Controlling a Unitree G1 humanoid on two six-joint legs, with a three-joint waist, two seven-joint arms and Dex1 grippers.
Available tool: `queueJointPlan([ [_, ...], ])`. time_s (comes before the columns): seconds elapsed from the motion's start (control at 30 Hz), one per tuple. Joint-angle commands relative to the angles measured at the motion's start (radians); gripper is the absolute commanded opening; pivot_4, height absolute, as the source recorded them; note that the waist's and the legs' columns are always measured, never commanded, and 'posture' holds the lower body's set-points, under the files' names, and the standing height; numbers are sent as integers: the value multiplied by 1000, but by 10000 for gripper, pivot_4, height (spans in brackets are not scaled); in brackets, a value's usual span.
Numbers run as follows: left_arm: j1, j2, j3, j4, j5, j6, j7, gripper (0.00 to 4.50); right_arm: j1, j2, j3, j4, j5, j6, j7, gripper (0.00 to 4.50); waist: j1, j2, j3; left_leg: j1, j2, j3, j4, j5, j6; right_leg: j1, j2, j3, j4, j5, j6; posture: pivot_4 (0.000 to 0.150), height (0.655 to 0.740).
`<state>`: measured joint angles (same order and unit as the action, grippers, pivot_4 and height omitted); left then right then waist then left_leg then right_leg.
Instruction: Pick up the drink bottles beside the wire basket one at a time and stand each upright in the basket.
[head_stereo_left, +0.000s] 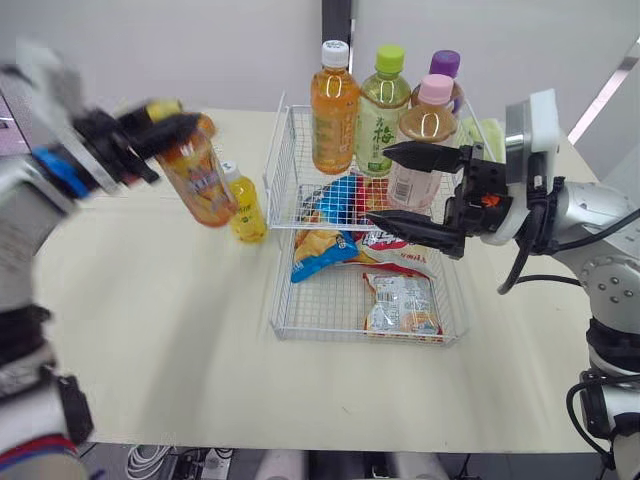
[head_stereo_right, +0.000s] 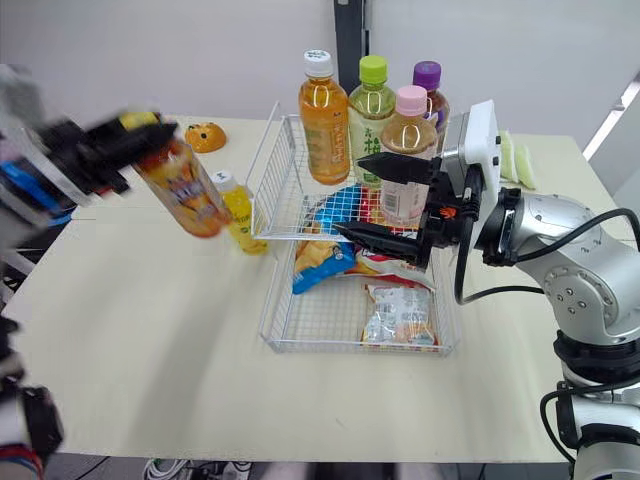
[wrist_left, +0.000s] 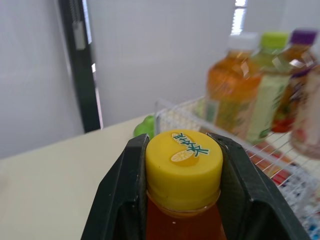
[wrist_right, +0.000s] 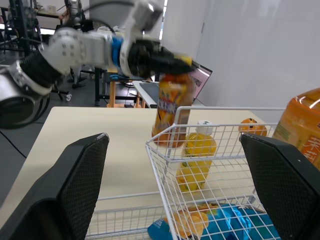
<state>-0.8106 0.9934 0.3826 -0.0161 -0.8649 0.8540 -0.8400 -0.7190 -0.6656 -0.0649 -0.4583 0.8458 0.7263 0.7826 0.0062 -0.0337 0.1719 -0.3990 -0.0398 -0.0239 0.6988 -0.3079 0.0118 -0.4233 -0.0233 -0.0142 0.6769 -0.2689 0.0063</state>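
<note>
My left gripper (head_stereo_left: 150, 130) is shut on the neck of an amber drink bottle (head_stereo_left: 195, 175) with a yellow cap (wrist_left: 184, 167). It holds the bottle tilted in the air, left of the white wire basket (head_stereo_left: 350, 338). A small yellow bottle (head_stereo_left: 245, 205) with a white cap stands on the table against the basket's left side. Several bottles stand upright at the basket's far end: an orange one (head_stereo_left: 333, 110), a green-capped one (head_stereo_left: 383, 115), a purple-capped one (head_stereo_left: 445, 70) and a pink-capped one (head_stereo_left: 425, 140). My right gripper (head_stereo_left: 380, 185) hangs open over the basket, just in front of the pink-capped bottle.
Snack packets lie in the basket: a blue one (head_stereo_left: 320, 250) and a clear one (head_stereo_left: 400, 305). A small orange object (head_stereo_right: 205, 135) rests on the table behind the held bottle. Pale green items (head_stereo_right: 510, 155) lie at the far right. The beige table (head_stereo_left: 150, 330) stretches left and in front of the basket.
</note>
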Motion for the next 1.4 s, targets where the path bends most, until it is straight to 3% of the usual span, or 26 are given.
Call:
queueJointPlan([
  [0.03,-178,75,-37,96,-62,82,-133,13759,-6,-2,-53,-24,21,-14,-17,45000,0,0,0,0,0,0,0,0,0,0,0,0,0,0,0,1500,7400],
  [0.23,-495,17,-182,279,-7,93,-267,13759,23,-12,-80,-70,27,-1,-58,45000,3,0,0,0,0,0,1,0,0,0,0,0,2,0,0,1500,7400],
  [0.47,-635,-188,-282,366,66,12,-372,13759,90,-51,-139,-162,48,36,-150,45000,-3,0,0,0,0,0,2,0,0,0,0,1,3,0,0,1500,7400],
  [0.83,-535,-470,-406,394,293,-321,-413,13759,176,-108,-223,-285,142,93,-303,45000,-7,0,0,-1,0,1,1,0,0,-2,0,1,3,0,0,1500,7400],
  [1.07,-505,-558,-423,484,382,-460,-399,13759,194,-140,-237,-308,187,98,-363,45000,-6,0,0,-1,0,1,1,0,0,-1,0,2,3,0,0,1500,7400],
  [1.4,-488,-624,-396,505,379,-447,-384,13759,201,-164,-230,-308,219,88,-396,45000,-3,0,0,-1,0,1,3,0,1,0,0,2,3,0,0,1500,7400],
])
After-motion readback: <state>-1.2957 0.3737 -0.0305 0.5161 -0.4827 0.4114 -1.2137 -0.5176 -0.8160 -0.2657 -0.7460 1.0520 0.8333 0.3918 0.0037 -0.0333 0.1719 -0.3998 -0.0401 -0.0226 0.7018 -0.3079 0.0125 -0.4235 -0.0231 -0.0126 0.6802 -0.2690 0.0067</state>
